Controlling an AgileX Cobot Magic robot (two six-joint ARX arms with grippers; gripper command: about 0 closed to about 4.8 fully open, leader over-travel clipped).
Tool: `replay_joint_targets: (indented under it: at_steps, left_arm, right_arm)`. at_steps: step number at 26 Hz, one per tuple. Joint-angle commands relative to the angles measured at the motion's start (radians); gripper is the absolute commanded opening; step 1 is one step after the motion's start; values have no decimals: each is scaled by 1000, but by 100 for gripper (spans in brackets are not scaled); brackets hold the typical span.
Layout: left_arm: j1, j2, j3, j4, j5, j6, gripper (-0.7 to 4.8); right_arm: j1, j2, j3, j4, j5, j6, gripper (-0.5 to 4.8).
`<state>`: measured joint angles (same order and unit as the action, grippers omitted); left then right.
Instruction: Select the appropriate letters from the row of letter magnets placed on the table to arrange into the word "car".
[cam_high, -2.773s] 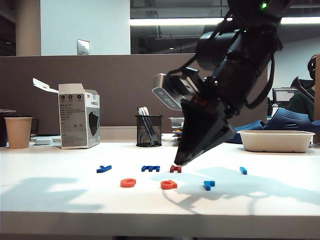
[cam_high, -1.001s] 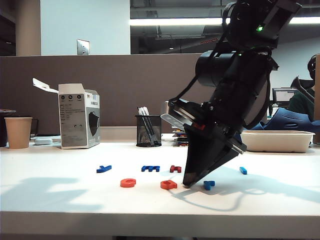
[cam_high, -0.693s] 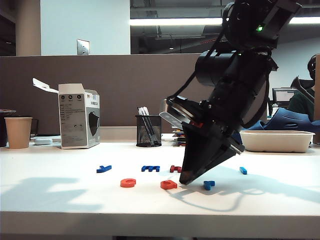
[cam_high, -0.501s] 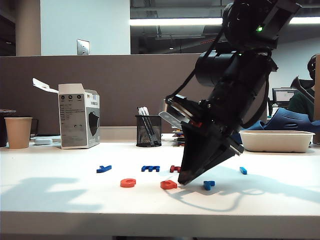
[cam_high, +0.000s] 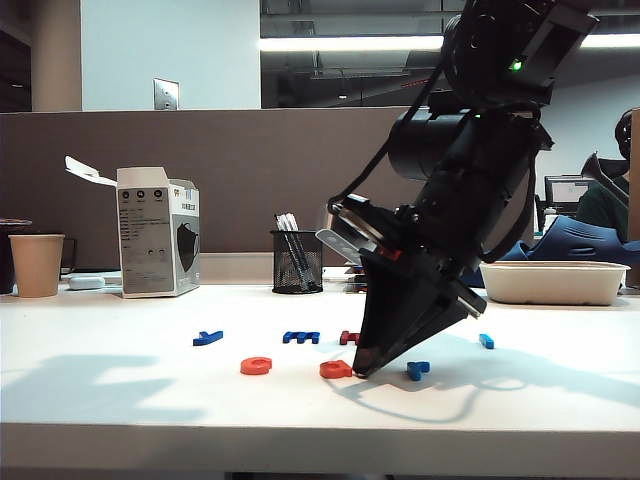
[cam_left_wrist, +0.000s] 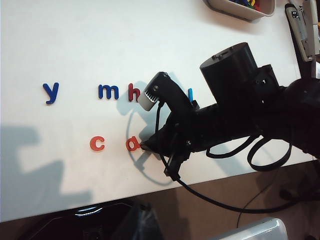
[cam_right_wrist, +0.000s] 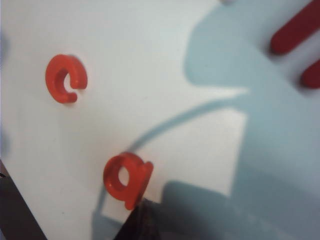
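on the white table (cam_high: 120, 400), the closed right hand (cam_high: 362, 368) touches the "a" (cam_right_wrist: 126, 179); left hand unseen.

This is an office. Behind the white surface (cam_high: 120, 400) stands a brown cubicle partition (cam_high: 230, 180) across the middle of the frame. A mesh pen holder (cam_high: 297, 261) is at center, a paper cup (cam_high: 37, 265) at far left, and long ceiling lamps (cam_high: 350, 43) at the top.

On the white table (cam_left_wrist: 50, 45), the orange-red "c" (cam_left_wrist: 97, 143) and orange "a" (cam_left_wrist: 132, 144) lay flat side by side in front of the row of letter magnets (cam_left_wrist: 107, 92), while the blue "r" (cam_high: 418, 370) lay just beyond the "a".
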<state>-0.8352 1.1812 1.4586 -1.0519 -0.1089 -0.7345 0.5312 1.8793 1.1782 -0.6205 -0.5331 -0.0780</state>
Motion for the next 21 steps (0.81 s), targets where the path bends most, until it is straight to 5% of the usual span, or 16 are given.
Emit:
replay_joint_targets:
  at_steps: [1, 21]
  left_arm:
    - [1, -3, 2, 6, -3, 1, -5]
    - [1, -3, 2, 6, -3, 1, -5]
  right_arm:
    - [6, -1, 3, 5, -5, 2, -2]
    - [10, -1, 3, 18, -27, 8, -2]
